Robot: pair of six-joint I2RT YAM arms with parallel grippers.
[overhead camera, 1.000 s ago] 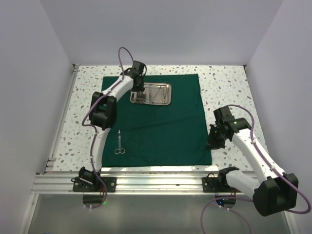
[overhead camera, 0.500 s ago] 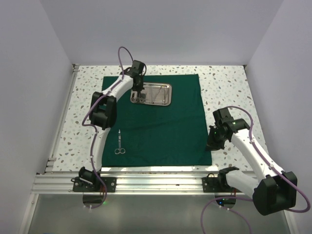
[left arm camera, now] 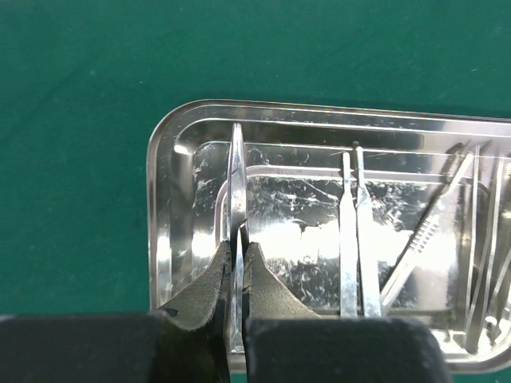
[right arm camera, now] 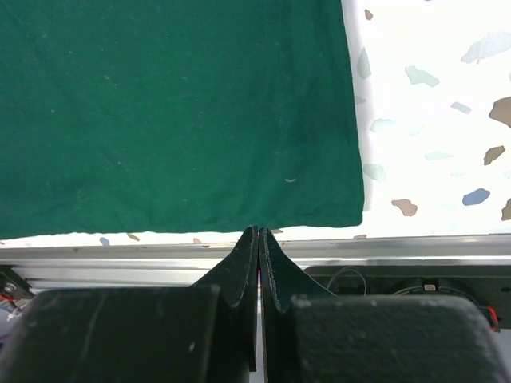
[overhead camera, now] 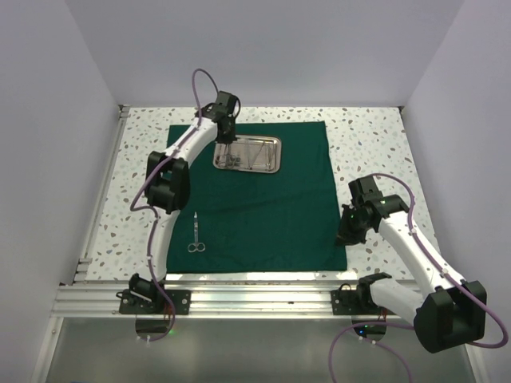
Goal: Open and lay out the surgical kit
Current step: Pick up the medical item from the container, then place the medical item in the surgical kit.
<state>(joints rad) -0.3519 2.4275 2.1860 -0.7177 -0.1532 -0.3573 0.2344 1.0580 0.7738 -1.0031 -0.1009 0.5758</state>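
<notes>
The dark green cloth [overhead camera: 263, 199] lies spread flat as a large square. The steel tray [overhead camera: 247, 154] sits on its far part. Silver scissors [overhead camera: 196, 234] lie on the cloth near its left edge. My left gripper [overhead camera: 229, 137] is over the tray's left end. In the left wrist view it [left arm camera: 237, 246] is shut on a slim silver instrument [left arm camera: 236, 171] seen edge-on. Tweezers [left arm camera: 355, 231] and forceps [left arm camera: 423, 231] lie in the tray [left arm camera: 160, 199]. My right gripper [overhead camera: 345, 237] is shut and empty over the cloth's near right corner [right arm camera: 335, 199].
The speckled table [overhead camera: 375, 144] shows around the cloth. An aluminium rail [overhead camera: 255, 281] runs along the near edge and also shows in the right wrist view [right arm camera: 383, 249]. White walls close in the left, right and back.
My left gripper has risen slightly over the tray's left end, now shut on the slim instrument. The right arm has stayed almost still near the cloth's near right corner.
</notes>
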